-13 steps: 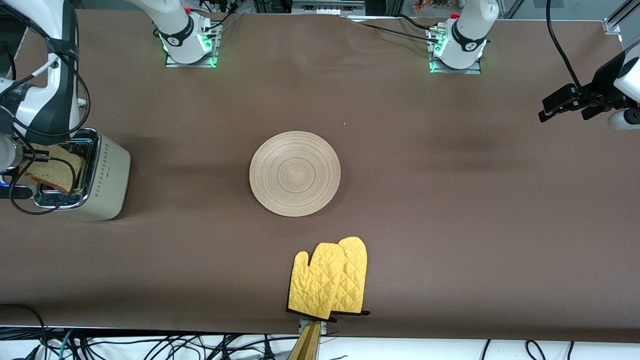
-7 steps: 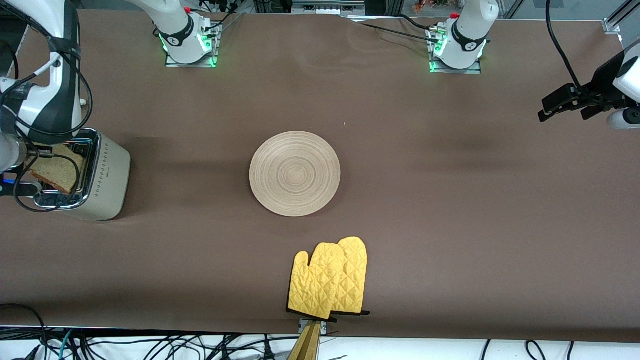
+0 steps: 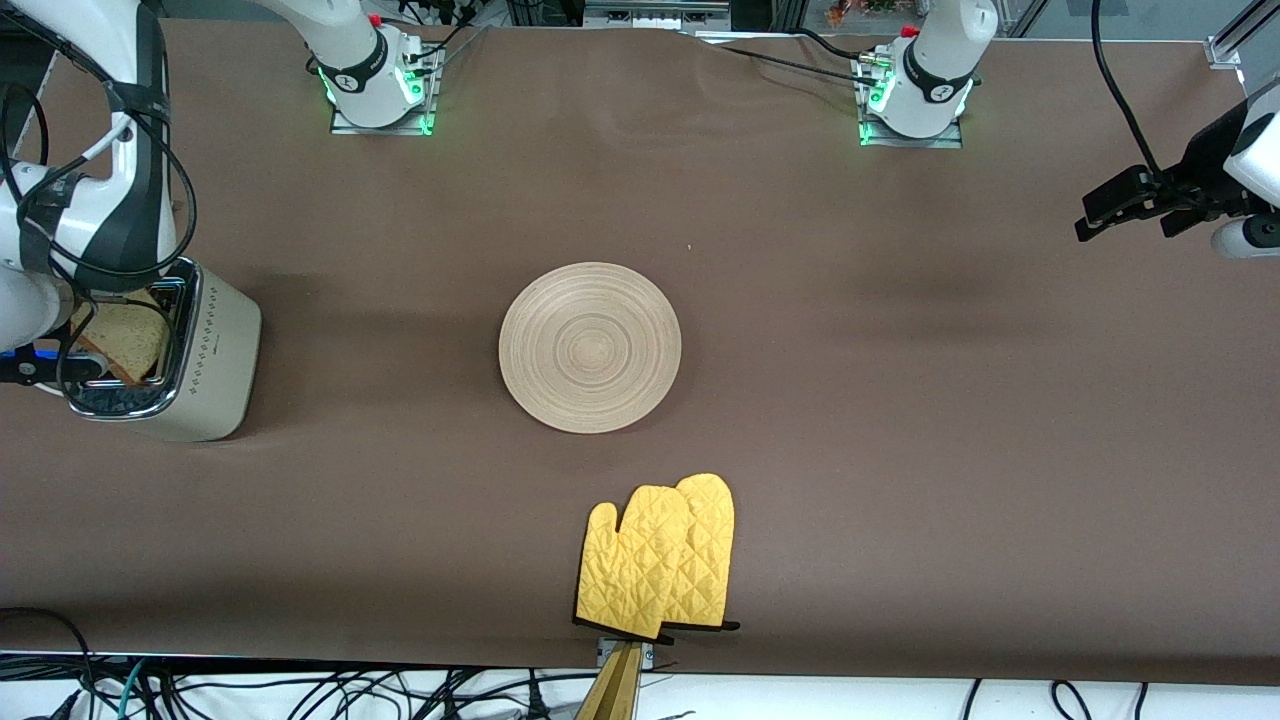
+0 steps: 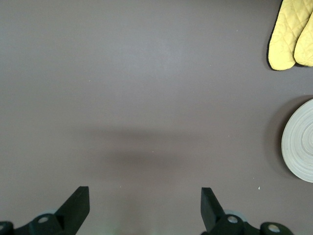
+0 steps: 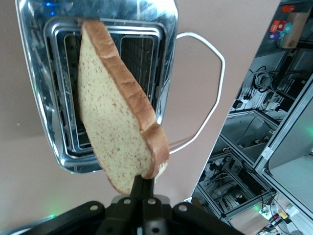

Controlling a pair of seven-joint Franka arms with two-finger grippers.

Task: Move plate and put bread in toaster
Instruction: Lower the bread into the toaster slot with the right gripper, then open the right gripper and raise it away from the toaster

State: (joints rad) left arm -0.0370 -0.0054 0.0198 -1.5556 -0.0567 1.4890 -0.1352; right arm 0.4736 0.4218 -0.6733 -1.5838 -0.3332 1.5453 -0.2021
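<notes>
The cream-white toaster (image 3: 205, 350) stands at the right arm's end of the table. My right gripper (image 5: 146, 178) is shut on a corner of the bread (image 5: 112, 122) and holds the slice on edge, tilted, over the toaster's chrome top (image 5: 164, 29), its lower edge at the slots. The bread (image 3: 125, 335) also shows in the front view, partly hidden by the right arm. The round wooden plate (image 3: 590, 347) lies empty at the table's middle; its edge shows in the left wrist view (image 4: 301, 142). My left gripper (image 3: 1130, 212) is open and empty, waiting over bare table at the left arm's end (image 4: 145, 208).
A pair of yellow oven mitts (image 3: 660, 555) lies at the table's edge nearest the front camera, nearer than the plate; they show in the left wrist view (image 4: 291, 34). The toaster's white cord (image 5: 215, 88) loops on the cloth beside it.
My right gripper has lowered the bread toward the toaster's slots, and less of the slice shows in the front view. The left arm and the plate have not moved.
</notes>
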